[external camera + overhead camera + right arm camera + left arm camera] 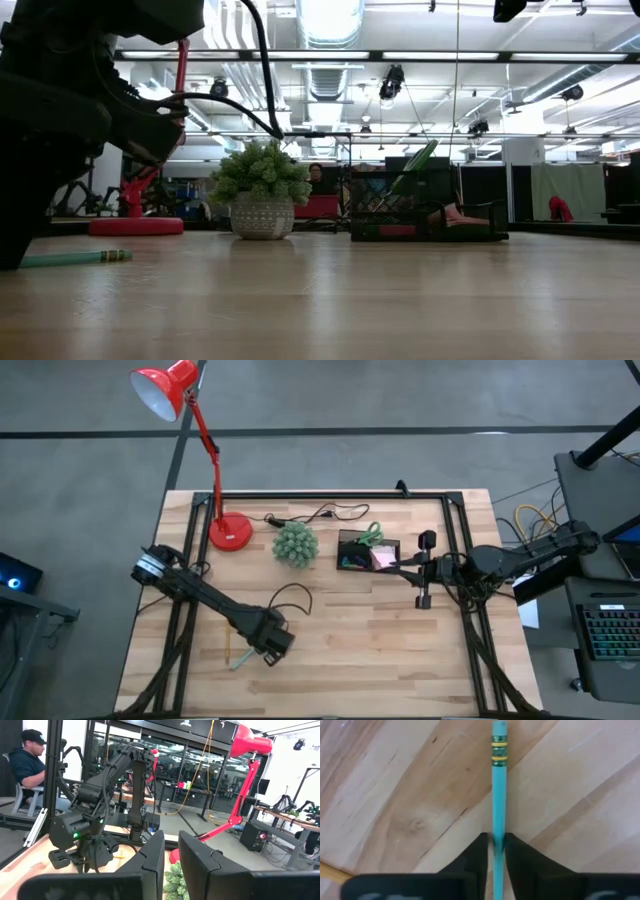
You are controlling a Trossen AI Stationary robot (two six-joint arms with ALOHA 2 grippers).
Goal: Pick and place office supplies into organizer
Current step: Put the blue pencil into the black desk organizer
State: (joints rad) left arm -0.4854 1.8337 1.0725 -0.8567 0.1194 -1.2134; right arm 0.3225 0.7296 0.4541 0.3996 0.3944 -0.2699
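Observation:
A light green pen [499, 795] with a yellow-banded end lies flat on the wooden table near its front left; the low view shows it too [75, 258]. My left gripper [495, 840] stands over it, pointing down, shut on its shaft. It appears in the high view as well [262, 652]. A thin yellow pencil [228, 643] lies beside it. The black organizer [368, 550] stands at the back middle with green-handled scissors [372, 536] and a pink pad [383, 559] in it. My right gripper [171, 845] hovers level beside the organizer, shut and holding nothing. My left gripper pinches the pen's shaft [498, 827] between its two fingers, one on each long side. The fingers come from above, pointing down, and lie across the pen. The pen lies flat on the table, its banded end [499, 750] sticking out past the fingers.
A round green plant [295, 545] in a pale pot stands left of the organizer. Further left is the red lamp's base [230, 533], with a black cable [310, 515] behind. A person sits beyond the table [30, 765]. Bare wood lies between the pen and the organizer.

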